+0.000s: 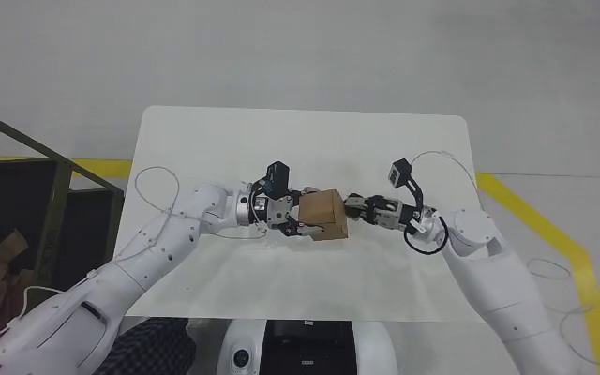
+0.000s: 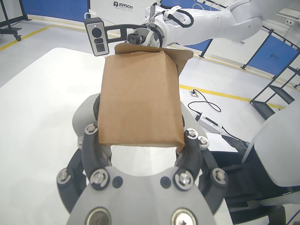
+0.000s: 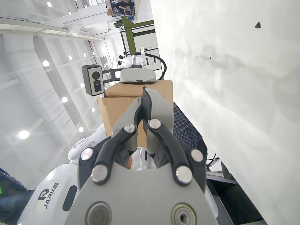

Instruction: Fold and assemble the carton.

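Subject: a brown corrugated carton (image 1: 323,216), at the centre of the white tabletop (image 1: 394,141), slightly toward its 6 o'clock edge.
Left pincer (image 1: 291,217): at the carton's 9 o'clock, clamped on the carton with one finger against each side wall.
Right pincer (image 1: 354,208): at the carton's 3 o'clock, closed pad to pad, its tips set against the carton's end and nothing visibly pinched between them.
Contact with tabletop: none, the carton is held well above the surface.
Done so far: the carton stands as a squared tube with its walls creased, so the erecting step looks complete.
Left to do: an end flap (image 2: 181,57) on the side facing the right pincer stands out from the body. The end nearest the left wrist shows a raw lower edge and looks unclosed. Tucking both ends probably remains, which puts the task near its middle.
Top view adds: both arms opposed along the 9-to-3 line, with the carton between them.
Left wrist view adds: the raised flap and its corrugated edge.
Right wrist view adds: the meeting of the fingers (image 3: 159,104), which settles that this pincer is shut.
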Controlling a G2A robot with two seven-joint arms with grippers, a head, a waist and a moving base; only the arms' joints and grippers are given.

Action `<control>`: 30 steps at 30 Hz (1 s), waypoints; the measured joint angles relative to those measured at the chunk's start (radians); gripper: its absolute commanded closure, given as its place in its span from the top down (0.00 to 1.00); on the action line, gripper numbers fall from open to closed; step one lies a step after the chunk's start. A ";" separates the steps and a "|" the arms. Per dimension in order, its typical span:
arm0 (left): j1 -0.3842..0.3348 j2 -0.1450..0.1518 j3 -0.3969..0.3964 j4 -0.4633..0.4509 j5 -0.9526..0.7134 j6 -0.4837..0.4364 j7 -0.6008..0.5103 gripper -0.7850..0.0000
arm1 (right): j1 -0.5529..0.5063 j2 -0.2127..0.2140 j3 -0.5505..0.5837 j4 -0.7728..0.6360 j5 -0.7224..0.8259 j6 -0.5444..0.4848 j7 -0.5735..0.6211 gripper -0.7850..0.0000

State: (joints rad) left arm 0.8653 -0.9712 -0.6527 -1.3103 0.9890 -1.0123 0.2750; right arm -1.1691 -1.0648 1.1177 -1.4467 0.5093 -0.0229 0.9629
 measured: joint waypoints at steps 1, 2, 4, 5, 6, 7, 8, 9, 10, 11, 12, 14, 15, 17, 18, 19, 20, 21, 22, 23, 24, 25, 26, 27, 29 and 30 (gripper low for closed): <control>-0.002 0.001 0.002 0.001 -0.001 0.000 0.002 0.63 | 0.003 -0.001 -0.001 0.003 0.000 -0.001 0.000 0.00; -0.004 0.002 0.003 0.002 -0.002 0.000 0.004 0.64 | 0.005 -0.001 0.000 0.005 0.000 -0.002 0.001 0.00; -0.006 0.004 0.005 0.004 -0.003 0.000 0.006 0.64 | 0.007 -0.001 0.005 0.010 -0.002 -0.003 0.003 0.00; -0.006 0.005 0.005 0.005 -0.003 0.000 0.007 0.63 | 0.007 0.000 0.008 0.010 -0.005 -0.004 0.003 0.00; -0.007 0.005 0.006 0.005 -0.002 0.000 0.007 0.64 | 0.007 0.001 0.013 0.009 -0.009 -0.004 0.004 0.00; -0.007 0.006 0.007 0.005 -0.001 0.000 0.007 0.63 | 0.007 0.003 0.020 0.005 -0.014 -0.004 0.004 0.00; -0.007 0.007 0.008 0.005 0.001 0.000 0.006 0.62 | 0.007 0.004 0.027 0.000 -0.018 -0.004 0.005 0.00; -0.008 0.007 0.010 0.006 0.002 0.000 0.005 0.62 | 0.005 0.006 0.034 -0.006 -0.022 -0.003 0.005 0.00; -0.008 0.008 0.012 0.007 0.002 0.000 0.002 0.62 | 0.003 0.008 0.044 -0.017 -0.027 -0.001 0.007 0.00; -0.009 0.008 0.014 0.008 0.002 0.000 -0.001 0.61 | 0.001 0.010 0.051 -0.027 -0.031 0.001 0.010 0.00; -0.010 0.008 0.016 0.009 0.003 0.000 -0.006 0.61 | -0.001 0.012 0.057 -0.037 -0.036 0.004 0.013 0.00; -0.013 0.008 0.020 0.011 0.004 0.000 -0.018 0.61 | -0.006 0.016 0.068 -0.060 -0.048 0.014 0.020 0.00; -0.016 0.007 0.023 0.012 0.004 0.000 -0.027 0.61 | -0.009 0.017 0.072 -0.073 -0.053 0.020 0.025 0.00; -0.019 0.006 0.026 0.014 0.003 0.000 -0.039 0.63 | -0.013 0.019 0.077 -0.090 -0.058 0.028 0.029 0.00; -0.020 0.005 0.027 0.015 0.001 0.000 -0.043 0.63 | -0.015 0.020 0.077 -0.097 -0.062 0.032 0.032 0.00; -0.021 0.005 0.027 0.015 -0.002 0.000 -0.045 0.64 | -0.016 0.021 0.077 -0.105 -0.070 0.038 0.036 0.00; -0.022 0.004 0.027 0.016 -0.004 0.000 -0.047 0.65 | -0.017 0.021 0.075 -0.109 -0.074 0.043 0.039 0.00; -0.023 0.004 0.027 0.016 -0.004 0.000 -0.048 0.65 | -0.018 0.021 0.074 -0.112 -0.078 0.046 0.039 0.00; -0.024 0.004 0.025 0.017 -0.005 0.000 -0.049 0.64 | -0.020 0.022 0.073 -0.115 -0.081 0.049 0.039 0.03; -0.024 0.003 0.023 0.018 -0.005 0.000 -0.050 0.65 | -0.021 0.022 0.072 -0.117 -0.083 0.051 0.039 0.09; -0.025 0.003 0.021 0.019 -0.003 0.000 -0.051 0.64 | -0.022 0.022 0.072 -0.119 -0.085 0.052 0.038 0.18; -0.024 0.003 0.019 0.020 -0.001 0.000 -0.051 0.64 | -0.023 0.022 0.072 -0.123 -0.087 0.053 0.036 0.19; -0.024 0.003 0.017 0.020 0.001 0.000 -0.051 0.64 | -0.024 0.022 0.072 -0.127 -0.090 0.053 0.035 0.20; -0.023 0.002 0.015 0.020 0.004 0.000 -0.051 0.64 | -0.025 0.023 0.072 -0.131 -0.095 0.054 0.034 0.20; -0.021 0.002 0.010 0.021 0.010 0.000 -0.051 0.64 | -0.027 0.024 0.073 -0.142 -0.107 0.059 0.031 0.19; -0.020 0.001 0.007 0.022 0.013 0.000 -0.051 0.64 | -0.028 0.024 0.074 -0.148 -0.111 0.061 0.031 0.19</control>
State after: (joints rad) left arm 0.8449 -0.9700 -0.6461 -1.2883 1.0021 -1.0123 0.2245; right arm -1.1971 -1.0403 1.1913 -1.5945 0.3980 0.0381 0.9939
